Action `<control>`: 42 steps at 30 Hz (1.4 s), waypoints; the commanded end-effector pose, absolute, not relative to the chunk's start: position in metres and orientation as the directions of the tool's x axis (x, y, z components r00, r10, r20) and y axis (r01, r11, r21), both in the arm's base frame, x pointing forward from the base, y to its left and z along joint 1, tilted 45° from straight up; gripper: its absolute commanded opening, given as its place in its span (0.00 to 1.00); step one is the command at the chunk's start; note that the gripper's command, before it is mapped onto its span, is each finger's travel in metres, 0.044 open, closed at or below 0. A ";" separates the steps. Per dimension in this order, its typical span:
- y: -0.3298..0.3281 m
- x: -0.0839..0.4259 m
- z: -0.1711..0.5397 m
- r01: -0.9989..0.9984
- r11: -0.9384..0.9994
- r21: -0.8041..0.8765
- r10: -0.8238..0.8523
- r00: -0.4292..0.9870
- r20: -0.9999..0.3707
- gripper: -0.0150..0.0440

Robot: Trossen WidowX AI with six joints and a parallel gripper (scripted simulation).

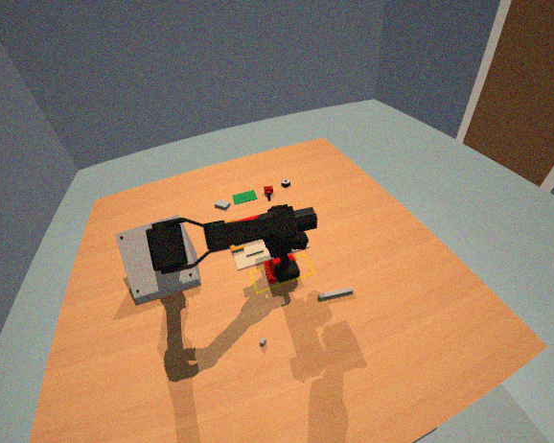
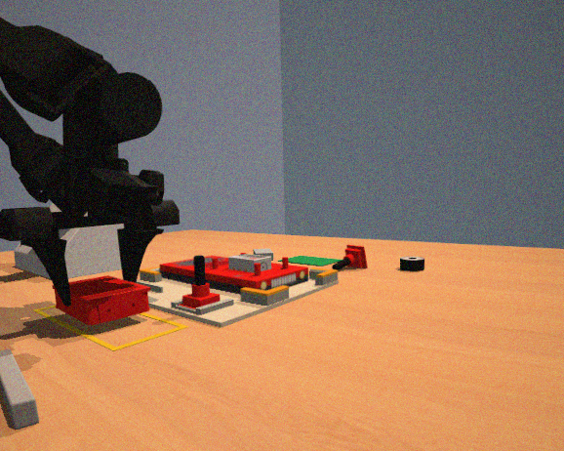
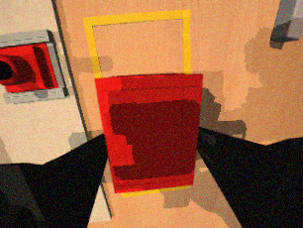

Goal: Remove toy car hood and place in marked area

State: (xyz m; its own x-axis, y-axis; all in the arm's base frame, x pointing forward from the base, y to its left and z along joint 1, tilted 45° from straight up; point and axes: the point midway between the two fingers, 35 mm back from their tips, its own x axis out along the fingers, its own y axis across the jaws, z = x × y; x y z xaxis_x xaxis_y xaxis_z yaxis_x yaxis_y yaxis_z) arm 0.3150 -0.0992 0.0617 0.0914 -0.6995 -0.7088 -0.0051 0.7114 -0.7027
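The red hood (image 1: 270, 274) (image 2: 120, 308) (image 3: 153, 144) is between the fingers of my gripper (image 2: 100, 291) (image 3: 151, 134), which is shut on its two sides. It is roughly level, a little above the table, with its shadow beneath it. It hangs over the yellow marked outline (image 1: 311, 265) (image 2: 149, 338) (image 3: 187, 47). In the wrist view it covers the lower part of the outline, and a thin yellow strip shows past its lower edge. The red toy car (image 2: 177, 267) stands without the hood, its grey engine block (image 2: 247, 264) showing. The arm mostly hides the car in the top view.
The car's cream board (image 1: 245, 261) (image 2: 216, 318) (image 3: 45, 144) lies beside the outline, bearing a red block with black handle (image 2: 199, 293) (image 3: 30, 69). A grey bar (image 1: 335, 294) (image 2: 15, 390) (image 3: 289, 22) lies on the other side. A green plate (image 1: 244, 197) (image 2: 310, 260) and wheel (image 1: 286, 183) (image 2: 412, 264) lie beyond the car.
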 end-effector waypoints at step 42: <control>-0.061 0.311 0.099 -0.006 0.711 -0.704 -0.700 0.093 -0.708 1.00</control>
State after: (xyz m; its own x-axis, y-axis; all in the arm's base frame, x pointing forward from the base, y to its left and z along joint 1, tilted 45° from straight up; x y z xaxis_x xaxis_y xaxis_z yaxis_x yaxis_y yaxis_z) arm 0.3097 -0.0794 0.0747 0.0650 -0.6982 -0.7129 -0.0222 0.7133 -0.7005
